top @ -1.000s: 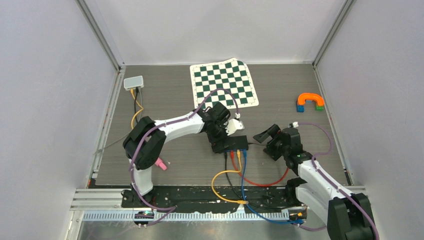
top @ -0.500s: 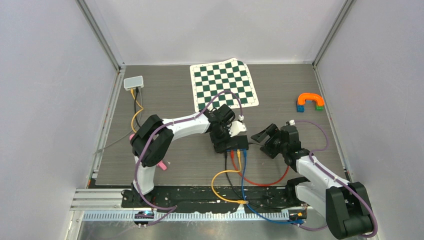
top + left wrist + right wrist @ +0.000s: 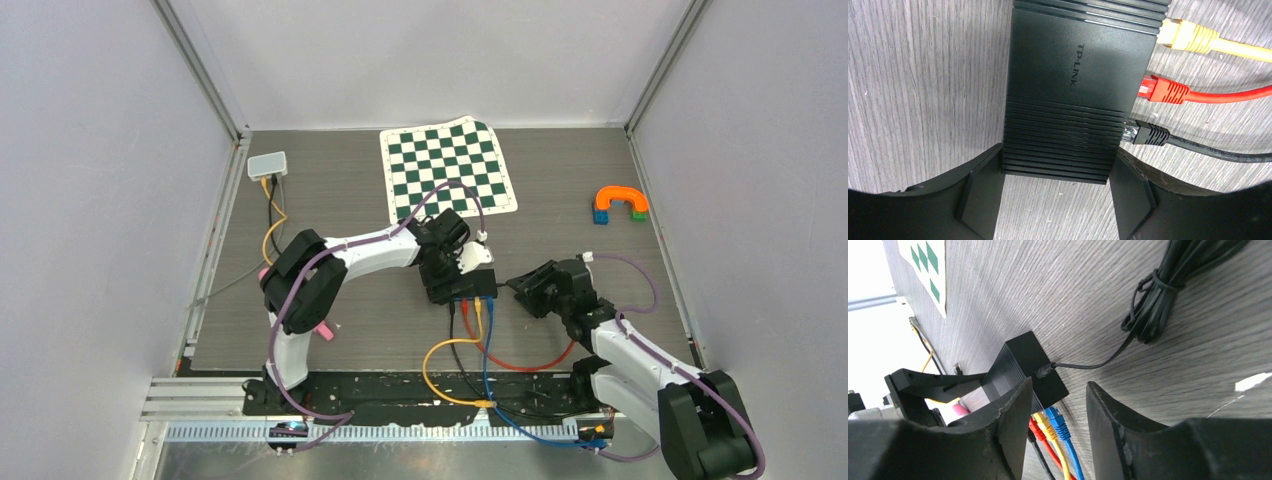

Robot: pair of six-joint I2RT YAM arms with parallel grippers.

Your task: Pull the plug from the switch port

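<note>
Now that the left gripper (image 3: 1059, 162) has narrowed onto the sides of the black switch (image 3: 1078, 65), pinning it where it lies, the blue plug (image 3: 1058, 422) is still seated in its near edge. The right gripper (image 3: 1059, 390) has drawn in beside the switch, half-closed and empty, so the pull looks imminent.

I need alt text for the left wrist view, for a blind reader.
A black TP-LINK switch lies on a grey wood-grain table, the fingers of the left tool against both sides of its near end. A yellow plug, a red plug and a black plug sit in its right side.
</note>
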